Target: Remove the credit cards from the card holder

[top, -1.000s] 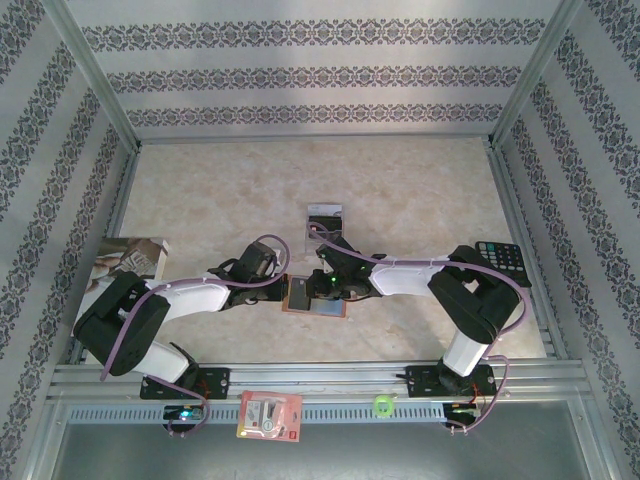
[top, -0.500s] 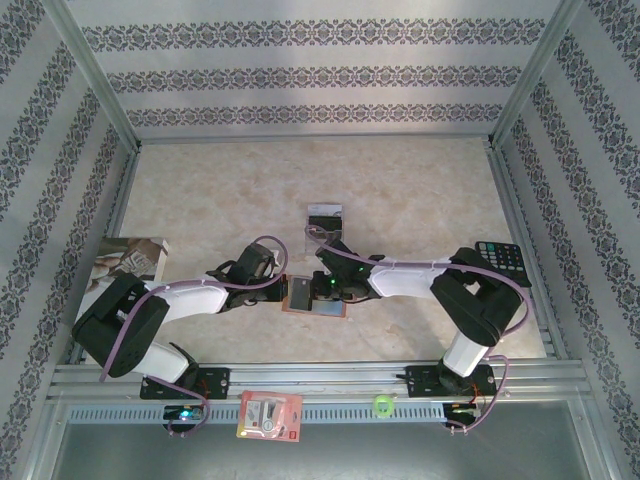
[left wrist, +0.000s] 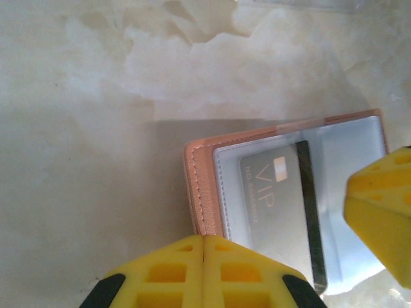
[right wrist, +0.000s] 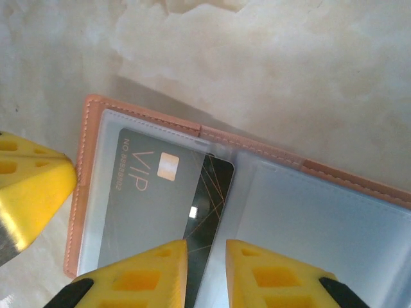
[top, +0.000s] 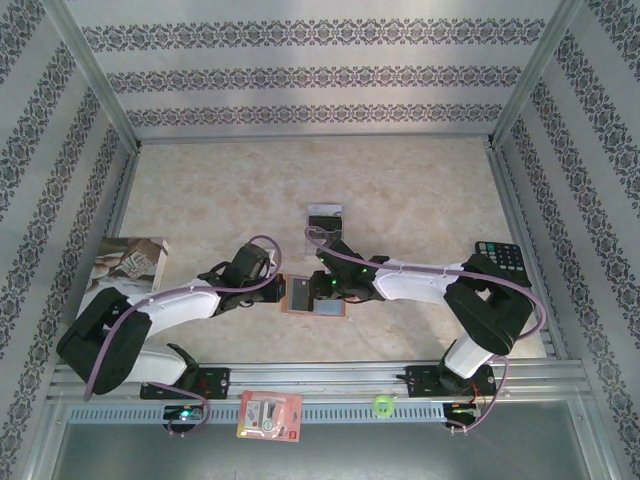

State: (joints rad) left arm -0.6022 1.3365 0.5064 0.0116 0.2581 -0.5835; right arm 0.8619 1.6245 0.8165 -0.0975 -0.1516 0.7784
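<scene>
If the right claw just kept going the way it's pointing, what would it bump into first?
Most likely the VIP credit card in the open card holder. The right claw points down at it, fingertips slightly apart just over the card's edge. How much gap remains is unclear.

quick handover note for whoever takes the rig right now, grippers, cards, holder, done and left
Left gripper: at the left edge of the open holder, jaws apart and holding nothing.
Right gripper: low over the holder's middle, jaws slightly apart above the VIP card, no grip yet.
Holder: lies open and flat at the table's centre.
Cards: the VIP card sits in the clear sleeve; another card lies on the table beyond the holder.
Done: one card appears to be out.
Left: pull the VIP card from the sleeve.
</scene>
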